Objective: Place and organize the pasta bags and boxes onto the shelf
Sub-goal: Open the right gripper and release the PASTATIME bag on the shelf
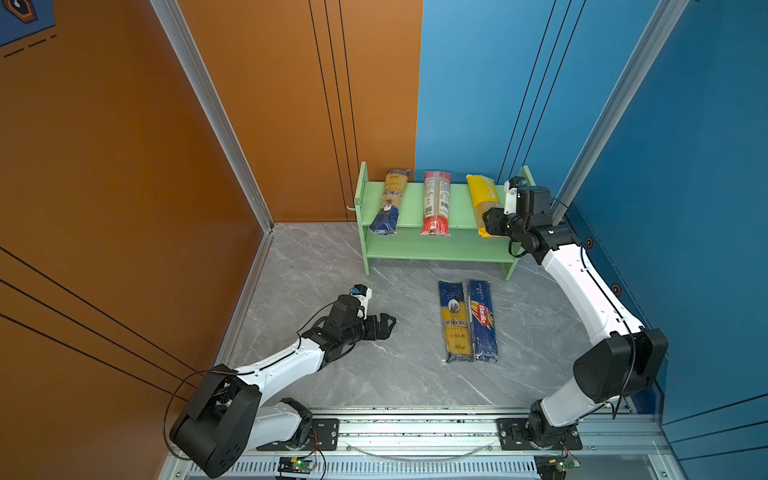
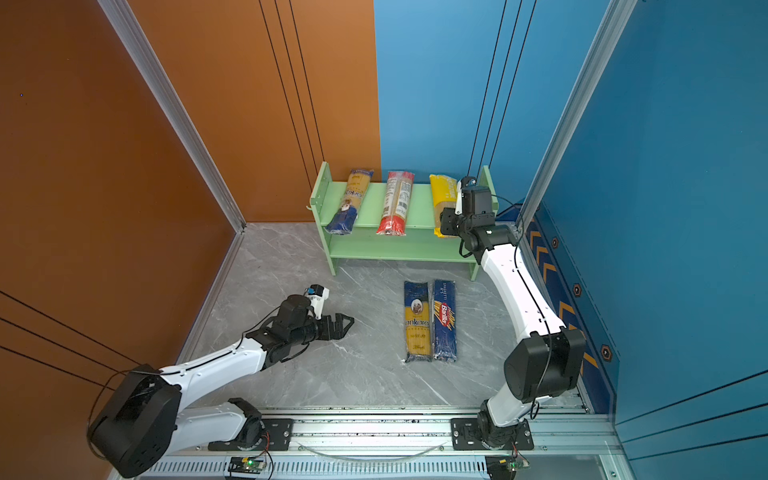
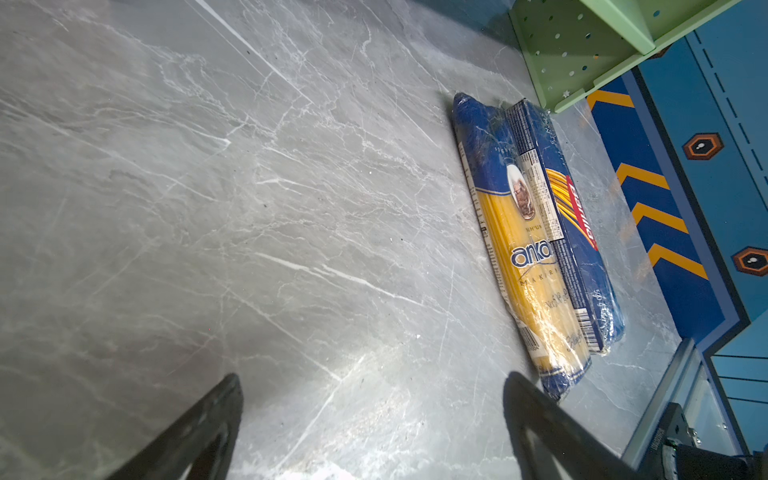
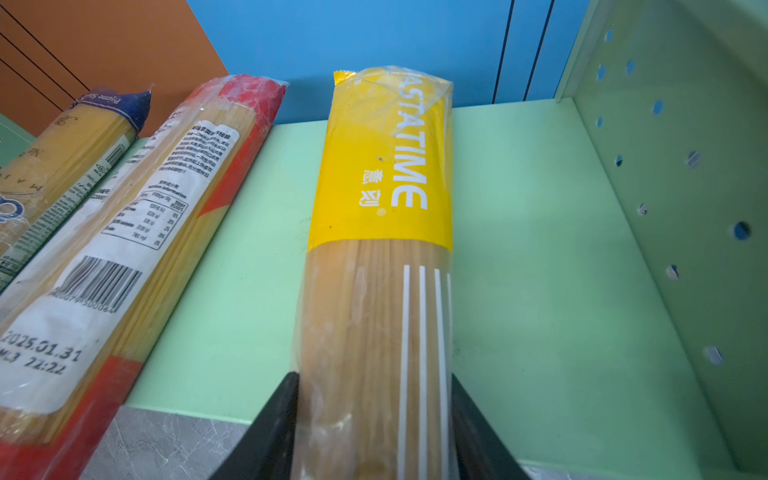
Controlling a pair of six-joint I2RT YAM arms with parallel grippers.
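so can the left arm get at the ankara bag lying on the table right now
Probably yes: the left fingers are open and low, with only bare table between them and the ankara bag. The Barilla pack lies against its far side only.

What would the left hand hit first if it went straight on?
That's unclear; the ankara bag beside the Barilla pack lies off to the right. The left hand is tilted down at a slant, so it might touch the table first.
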